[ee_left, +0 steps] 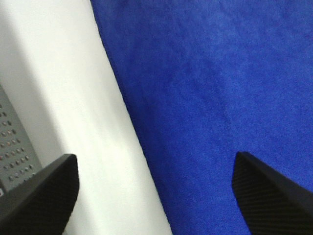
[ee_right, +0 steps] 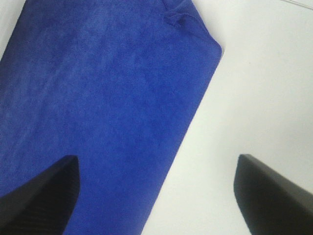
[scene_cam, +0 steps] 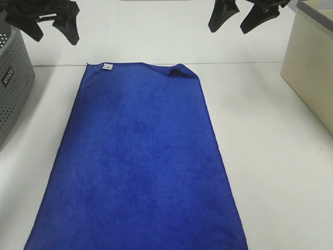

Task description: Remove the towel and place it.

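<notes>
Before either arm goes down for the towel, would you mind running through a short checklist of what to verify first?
1. Left gripper open and empty: ok, jaws apart, nothing between them.
2. Right gripper open and empty: ok, jaws wide, nothing held.
3. Towel lying flat on the table: mostly ok; the far right corner is folded over.
4. Nothing lying on the towel: ok in the part that shows; its near end runs out of frame.
5. Both grippers clear of the cloth: ok, they hang above its far end.
6. Room beside the towel: ok, though a grey perforated basket stands left and a beige box right.
</notes>
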`<control>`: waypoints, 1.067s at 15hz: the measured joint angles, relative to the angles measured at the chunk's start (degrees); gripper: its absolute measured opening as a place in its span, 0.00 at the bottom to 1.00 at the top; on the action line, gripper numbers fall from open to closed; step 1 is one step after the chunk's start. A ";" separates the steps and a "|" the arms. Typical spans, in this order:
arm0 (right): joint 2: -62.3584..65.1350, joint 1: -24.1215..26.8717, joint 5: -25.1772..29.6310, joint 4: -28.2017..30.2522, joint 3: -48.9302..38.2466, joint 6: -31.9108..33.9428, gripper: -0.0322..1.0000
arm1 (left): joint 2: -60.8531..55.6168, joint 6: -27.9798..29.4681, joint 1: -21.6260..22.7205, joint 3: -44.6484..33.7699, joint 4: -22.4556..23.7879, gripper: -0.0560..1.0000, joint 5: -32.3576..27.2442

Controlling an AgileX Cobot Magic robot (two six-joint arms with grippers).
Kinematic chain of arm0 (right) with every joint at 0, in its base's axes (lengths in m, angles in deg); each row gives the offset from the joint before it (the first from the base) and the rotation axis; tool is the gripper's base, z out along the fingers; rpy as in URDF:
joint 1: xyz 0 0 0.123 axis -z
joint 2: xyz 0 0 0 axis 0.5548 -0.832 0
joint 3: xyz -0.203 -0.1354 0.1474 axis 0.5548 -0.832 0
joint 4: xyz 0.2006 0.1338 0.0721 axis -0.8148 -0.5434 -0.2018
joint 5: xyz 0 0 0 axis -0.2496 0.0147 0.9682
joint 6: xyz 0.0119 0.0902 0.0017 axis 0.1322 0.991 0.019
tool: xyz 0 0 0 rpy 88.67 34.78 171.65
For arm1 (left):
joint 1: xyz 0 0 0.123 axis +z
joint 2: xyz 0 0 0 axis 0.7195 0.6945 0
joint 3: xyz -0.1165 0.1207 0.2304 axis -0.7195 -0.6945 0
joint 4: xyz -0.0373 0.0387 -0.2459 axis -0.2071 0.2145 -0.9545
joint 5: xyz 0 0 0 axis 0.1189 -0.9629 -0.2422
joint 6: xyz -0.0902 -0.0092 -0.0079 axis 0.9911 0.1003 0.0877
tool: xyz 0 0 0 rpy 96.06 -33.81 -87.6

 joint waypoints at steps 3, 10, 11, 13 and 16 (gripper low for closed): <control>3.27 0.17 1.09 2.46 0.00 0.74 0.84 | -5.04 2.12 0.86 0.17 3.27 0.81 -0.23; 4.58 10.60 1.26 4.30 0.00 4.01 0.84 | -8.14 3.84 14.21 0.17 3.67 0.81 -0.29; 4.93 10.66 1.26 4.98 0.00 4.07 0.84 | -8.14 4.13 15.58 0.17 3.67 0.81 -0.29; 8.08 10.54 1.26 6.47 -3.50 4.93 0.84 | -9.91 4.01 16.27 -2.29 3.72 0.81 -0.29; 21.03 10.54 1.20 6.93 -18.33 5.44 0.84 | -19.82 2.52 15.93 -15.13 3.38 0.81 -0.29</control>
